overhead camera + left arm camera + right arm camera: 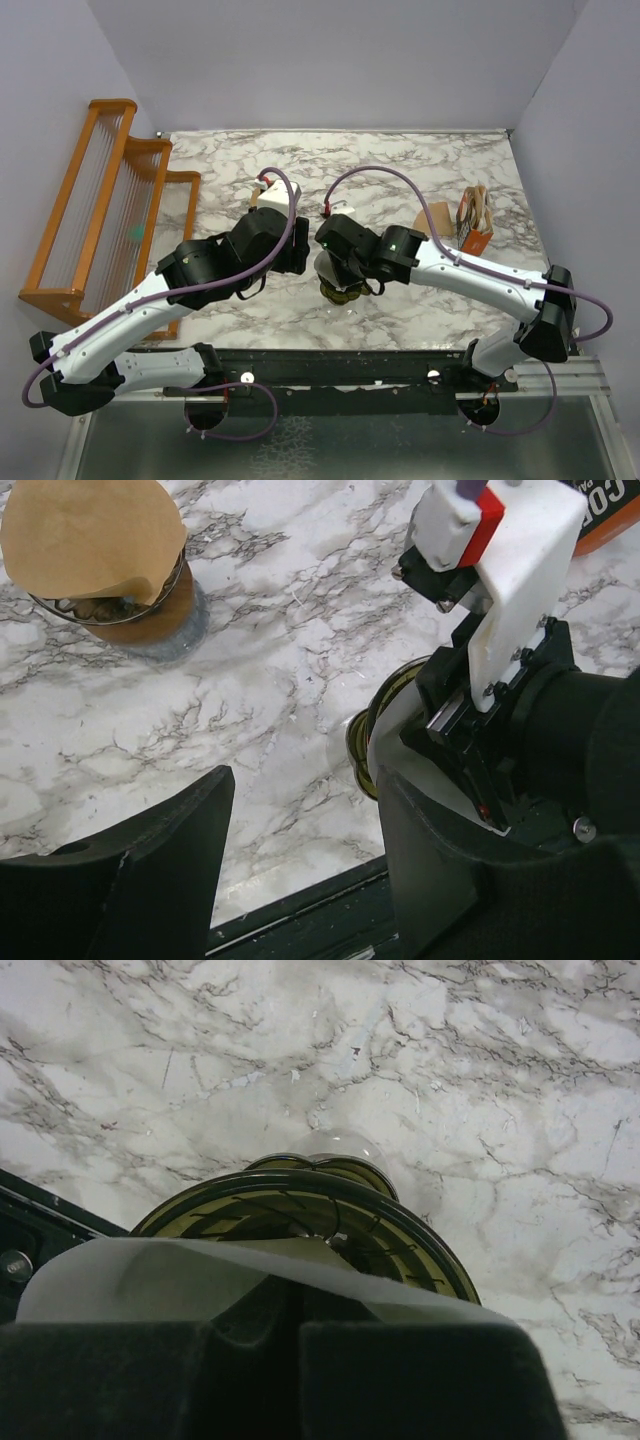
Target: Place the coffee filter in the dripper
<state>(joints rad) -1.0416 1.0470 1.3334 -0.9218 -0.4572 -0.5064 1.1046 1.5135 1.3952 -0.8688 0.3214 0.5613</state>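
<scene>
Placing step under way. Right claw (297, 1360) is pinching shut on the coffee filter (180, 1280), holding it right over the dripper (400, 1245), which is standing mouth-up near the middle of the desk (430, 170), a little toward the near edge. The filter's white paper is lying crosswise over the dripper's near lip. Its point is hidden, so I'm judging the cone axis as tilted, not yet plumb with the dripper's upright axis. Left claw (305, 815) is gaping wide, holding nothing, hovering just beside the dripper on the left-edge side. Next move, as I'm reading it: lowering, squaring the cone into the mouth, then letting go.
</scene>
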